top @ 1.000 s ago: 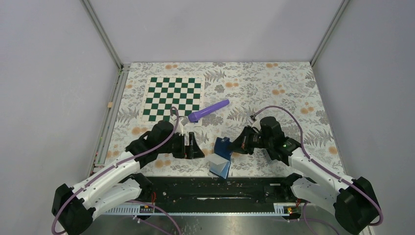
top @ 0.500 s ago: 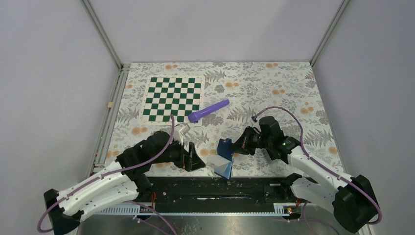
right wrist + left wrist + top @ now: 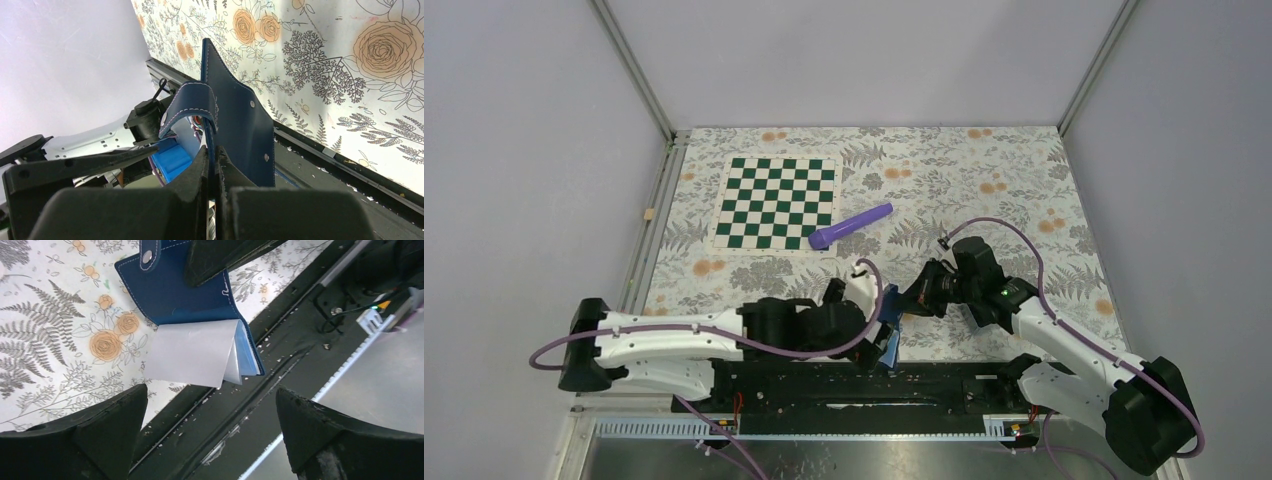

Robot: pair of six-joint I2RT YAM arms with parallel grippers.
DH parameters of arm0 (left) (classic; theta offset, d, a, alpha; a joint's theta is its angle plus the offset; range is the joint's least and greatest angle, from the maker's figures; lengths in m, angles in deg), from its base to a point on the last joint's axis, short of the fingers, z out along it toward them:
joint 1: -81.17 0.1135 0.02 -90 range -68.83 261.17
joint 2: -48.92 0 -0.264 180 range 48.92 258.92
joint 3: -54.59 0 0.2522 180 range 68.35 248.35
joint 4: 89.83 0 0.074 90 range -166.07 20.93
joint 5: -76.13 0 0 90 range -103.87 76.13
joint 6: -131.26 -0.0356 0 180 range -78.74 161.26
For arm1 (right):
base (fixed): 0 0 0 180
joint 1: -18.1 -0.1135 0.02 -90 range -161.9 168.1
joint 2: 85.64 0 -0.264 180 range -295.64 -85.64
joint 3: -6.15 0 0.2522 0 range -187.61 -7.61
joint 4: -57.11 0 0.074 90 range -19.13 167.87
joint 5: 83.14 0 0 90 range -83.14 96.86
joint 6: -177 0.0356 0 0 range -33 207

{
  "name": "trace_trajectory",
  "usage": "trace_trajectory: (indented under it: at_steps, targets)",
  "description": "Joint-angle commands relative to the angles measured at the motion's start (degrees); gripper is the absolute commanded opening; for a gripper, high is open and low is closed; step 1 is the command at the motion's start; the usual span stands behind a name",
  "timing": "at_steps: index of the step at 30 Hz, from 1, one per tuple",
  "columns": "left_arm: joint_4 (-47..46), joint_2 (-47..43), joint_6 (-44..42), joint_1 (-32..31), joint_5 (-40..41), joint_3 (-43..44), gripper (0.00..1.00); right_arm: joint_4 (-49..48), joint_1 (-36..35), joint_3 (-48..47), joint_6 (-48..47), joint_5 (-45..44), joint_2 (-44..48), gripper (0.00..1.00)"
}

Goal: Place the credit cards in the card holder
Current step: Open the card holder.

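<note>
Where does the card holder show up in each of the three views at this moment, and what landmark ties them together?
Top external: card holder low centre, mostly hidden under the left arm.
Left wrist: card holder upper centre, open, pale pockets fanned.
Right wrist: card holder centre, pinched between the right fingers.
Shared landmark: black rail at the near edge.

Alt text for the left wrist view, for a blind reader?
The right claw pinches the top edge of the open navy card holder, whose pale inner pockets fan out over the edge of the floral table. The left claw, fingers open, frames it from below, touching nothing.
</note>
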Motion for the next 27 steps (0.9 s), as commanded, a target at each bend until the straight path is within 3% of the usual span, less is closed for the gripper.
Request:
trace_trajectory:
  at_steps: [1, 13, 27]
  targets:
    - [2.71, 4.65, -1.58, -3.45, 12.36, 4.72, 0.99, -0.27, 0.43, -1.86, -0.71, -0.53, 0.55, 0.0]
    - [3.49, 14.96, -0.37, -5.4, 11.85, 5.12, 0.99, -0.22, 0.46, -1.64, -0.89, 0.14, 0.65, 0.0]
    - [7.42, 16.3, 3.7, -3.26, 17.61, 4.26, 0.92, 0.65, 0.48, -1.48, -3.02, 1.92, 1.5, 0.0]
